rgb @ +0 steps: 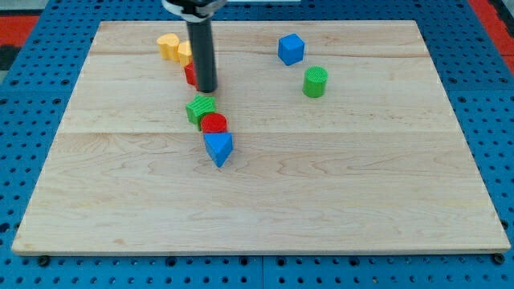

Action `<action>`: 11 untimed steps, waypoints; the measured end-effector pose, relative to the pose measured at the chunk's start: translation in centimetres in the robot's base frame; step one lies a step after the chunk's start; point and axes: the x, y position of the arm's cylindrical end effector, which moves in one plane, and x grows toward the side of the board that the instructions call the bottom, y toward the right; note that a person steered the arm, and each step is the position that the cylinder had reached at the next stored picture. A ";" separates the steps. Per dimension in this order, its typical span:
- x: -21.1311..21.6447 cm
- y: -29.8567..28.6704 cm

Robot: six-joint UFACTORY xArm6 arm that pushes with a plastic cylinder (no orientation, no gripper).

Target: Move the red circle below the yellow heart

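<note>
The red circle (214, 123) lies near the board's middle, touching a green block (201, 107) at its upper left and a blue triangle (218, 148) below it. A yellow block (168, 46), which looks like the heart, sits near the view's top left. A second yellow block (184, 54) touches its right side and is partly hidden by the rod. My tip (207, 89) rests just above the green block. It sits against the right side of another red block (190, 75), whose shape is hidden by the rod.
A blue cube (291, 49) sits at the top right of centre. A green cylinder (315, 82) is just below and right of it. The wooden board (337, 193) ends in edges all around, over a blue pegboard.
</note>
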 end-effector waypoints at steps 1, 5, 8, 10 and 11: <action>-1.2 -3.6; 10.8 5.9; 7.7 -4.6; 10.4 -7.5; 8.5 -9.0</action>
